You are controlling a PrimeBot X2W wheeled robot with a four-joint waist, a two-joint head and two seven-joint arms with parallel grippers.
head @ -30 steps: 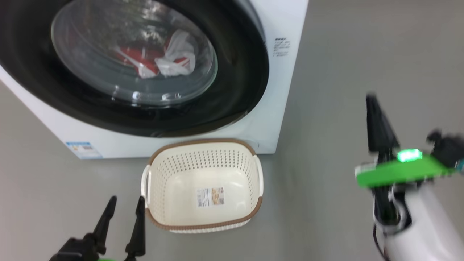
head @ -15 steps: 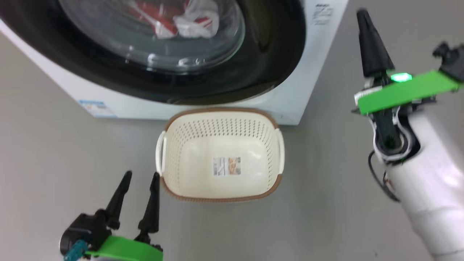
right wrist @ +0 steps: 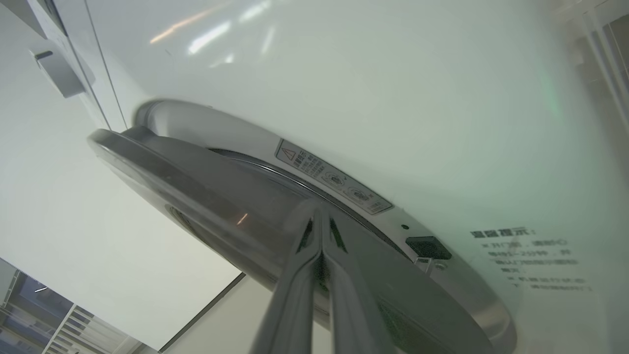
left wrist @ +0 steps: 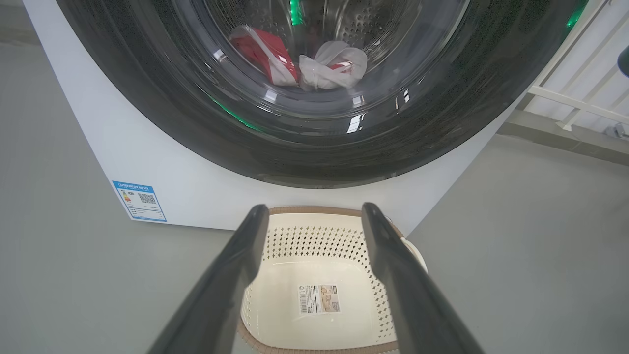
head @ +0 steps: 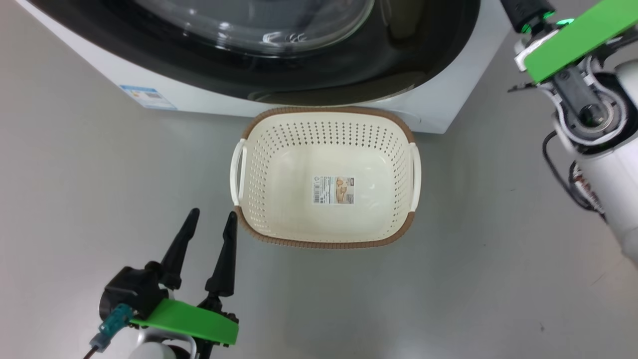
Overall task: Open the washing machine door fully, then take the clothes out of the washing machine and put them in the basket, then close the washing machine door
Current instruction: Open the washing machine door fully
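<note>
The washing machine [head: 438,107] stands at the top of the head view. The black rim of the washing machine door [head: 349,75] and its glass bowl are cut off by the frame. Through the glass, the left wrist view shows the clothes [left wrist: 268,51], red and white, lying in the drum. The basket [head: 324,243] sits on the floor in front of the machine, with a paper label on its bottom. My left gripper [head: 213,214] hangs open just left of the basket. My right gripper [right wrist: 318,212] is shut, its tips against the grey edge of the door [right wrist: 196,196], which stands slightly ajar.
Grey floor [head: 99,174] spreads around the basket on both sides. A blue label [head: 147,96] is stuck low on the machine's front. A white railing [left wrist: 580,93] runs to the right of the machine. My right forearm [head: 613,189] hangs over the floor at the right.
The head camera has tilted down, so the machine has slid up the picture. My right gripper has moved past the machine's right corner to the door's edge. The left gripper stays open.
</note>
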